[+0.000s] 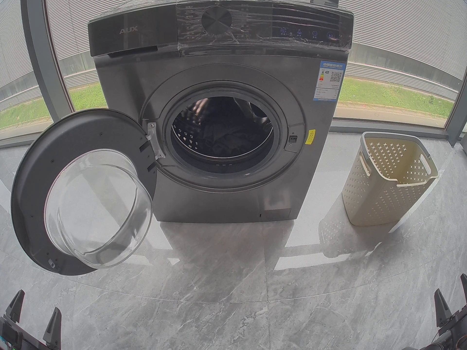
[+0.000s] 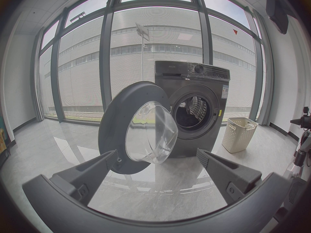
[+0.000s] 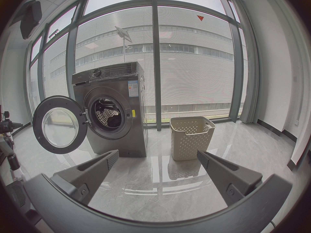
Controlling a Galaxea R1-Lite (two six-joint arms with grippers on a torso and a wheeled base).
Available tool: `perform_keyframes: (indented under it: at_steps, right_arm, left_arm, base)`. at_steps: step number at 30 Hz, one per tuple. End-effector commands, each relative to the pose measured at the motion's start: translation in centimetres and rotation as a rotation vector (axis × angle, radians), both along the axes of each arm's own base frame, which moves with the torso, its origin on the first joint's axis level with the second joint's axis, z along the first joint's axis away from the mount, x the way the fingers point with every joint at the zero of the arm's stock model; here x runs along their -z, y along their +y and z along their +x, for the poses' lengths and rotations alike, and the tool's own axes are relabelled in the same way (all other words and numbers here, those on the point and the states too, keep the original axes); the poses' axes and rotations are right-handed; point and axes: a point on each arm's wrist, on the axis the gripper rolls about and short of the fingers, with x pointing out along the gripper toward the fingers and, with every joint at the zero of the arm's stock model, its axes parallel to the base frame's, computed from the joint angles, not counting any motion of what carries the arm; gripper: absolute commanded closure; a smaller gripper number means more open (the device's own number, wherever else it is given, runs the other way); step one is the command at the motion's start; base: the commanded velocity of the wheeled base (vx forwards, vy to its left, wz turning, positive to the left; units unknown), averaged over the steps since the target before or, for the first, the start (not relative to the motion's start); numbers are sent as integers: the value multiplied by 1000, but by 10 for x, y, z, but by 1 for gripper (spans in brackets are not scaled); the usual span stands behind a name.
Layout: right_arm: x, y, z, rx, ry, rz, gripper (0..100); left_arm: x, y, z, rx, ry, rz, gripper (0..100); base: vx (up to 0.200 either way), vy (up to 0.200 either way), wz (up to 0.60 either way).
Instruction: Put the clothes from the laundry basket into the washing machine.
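Your left hand (image 1: 38, 301) and right hand (image 1: 451, 285) sit open and empty. Swinging the left forward risks clipping the open door (image 1: 58, 147) at frame left.

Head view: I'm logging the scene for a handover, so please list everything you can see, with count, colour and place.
washing machine: 1, grey, on the floor before the windows
door: 1, dark grey with a clear glass bowl, swung open to the robot's left
clothes: count unclear, dark, inside the drum
laundry basket: 1, cream, on the floor right of the machine, apart from it, no clothes showing
floor: grey marble tiles
windows: several panes, grey frames, behind the machine
left gripper: 1, dark grey, open, low left
right gripper: 1, dark grey, open, low right
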Motion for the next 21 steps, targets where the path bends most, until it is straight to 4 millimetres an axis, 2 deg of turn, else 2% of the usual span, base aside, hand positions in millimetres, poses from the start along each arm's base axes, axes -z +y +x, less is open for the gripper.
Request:
perform_keyframes:
  at_steps: [1, 21]
  right_arm:
    - [4, 0, 1, 0, 20, 0, 0]
    - [4, 0, 1, -3, 22, -27, 0]
  left_arm:
    - [5, 0, 1, -1, 12, -2, 0]
    - [5, 0, 1, -5, 12, -7, 0]
  base:
    - [0, 200, 0]
    - [0, 200, 0]
